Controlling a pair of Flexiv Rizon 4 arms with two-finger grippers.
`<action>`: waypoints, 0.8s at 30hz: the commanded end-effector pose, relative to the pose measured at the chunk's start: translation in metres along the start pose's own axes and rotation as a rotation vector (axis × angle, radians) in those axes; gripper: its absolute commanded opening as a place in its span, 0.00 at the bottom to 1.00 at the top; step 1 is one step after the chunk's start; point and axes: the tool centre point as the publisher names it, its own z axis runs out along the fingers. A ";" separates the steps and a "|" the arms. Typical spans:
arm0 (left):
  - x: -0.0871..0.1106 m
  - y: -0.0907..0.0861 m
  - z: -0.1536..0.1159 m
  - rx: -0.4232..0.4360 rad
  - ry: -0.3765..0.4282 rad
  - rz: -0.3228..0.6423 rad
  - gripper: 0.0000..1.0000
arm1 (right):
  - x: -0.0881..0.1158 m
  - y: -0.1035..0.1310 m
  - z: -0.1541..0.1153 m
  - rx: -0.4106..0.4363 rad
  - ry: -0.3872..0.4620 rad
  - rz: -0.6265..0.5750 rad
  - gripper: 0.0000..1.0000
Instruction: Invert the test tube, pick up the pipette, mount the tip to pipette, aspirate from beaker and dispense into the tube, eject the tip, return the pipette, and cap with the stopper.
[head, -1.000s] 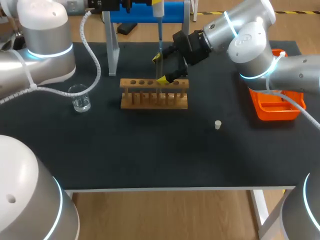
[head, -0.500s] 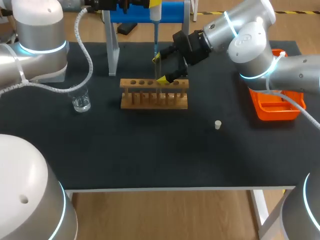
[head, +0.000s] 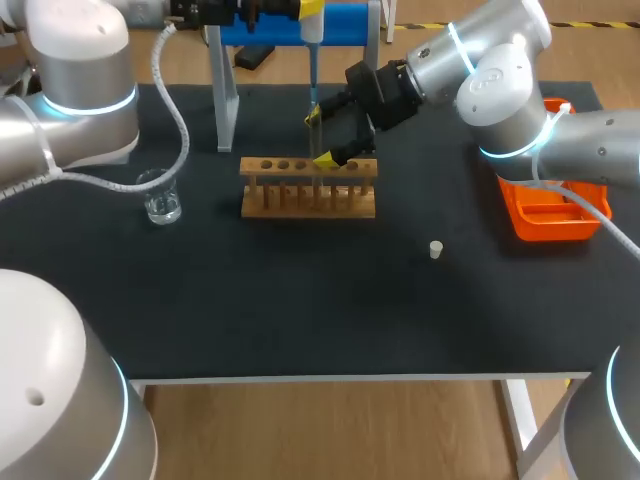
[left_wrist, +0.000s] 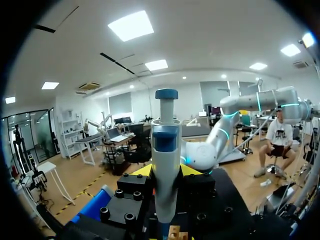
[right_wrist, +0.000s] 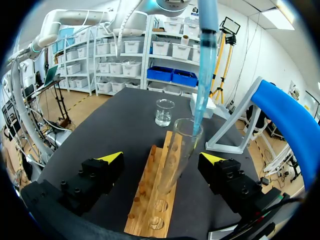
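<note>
From the head view, the left gripper (head: 306, 8) clasps the pipette (head: 314, 28) at the table's (head: 300, 310) far edge. Its blue tip (head: 312, 85) points down at the rack (head: 308, 190), where the right gripper (head: 321, 136) sits. The beaker (head: 160, 196) stands well left, and the stopper (head: 436, 249) lies alone to the right (open room around it).

In the left wrist view, the pipette stands upright between the fingers, white with a blue cap.

In the right wrist view, the clear tube (right_wrist: 179, 150) leans in the rack between spread fingers that touch nothing. The tip ends at its mouth.
</note>
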 end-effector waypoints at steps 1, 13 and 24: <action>-0.001 0.006 0.004 0.008 0.012 -0.004 0.00 | 0.000 0.000 -0.001 0.000 0.000 -0.001 1.00; -0.002 0.018 0.011 -0.012 0.033 -0.027 0.00 | 0.000 0.000 -0.001 0.000 0.000 -0.001 1.00; -0.004 0.024 0.012 -0.024 0.038 -0.049 0.00 | 0.000 0.000 -0.001 0.000 0.000 -0.001 1.00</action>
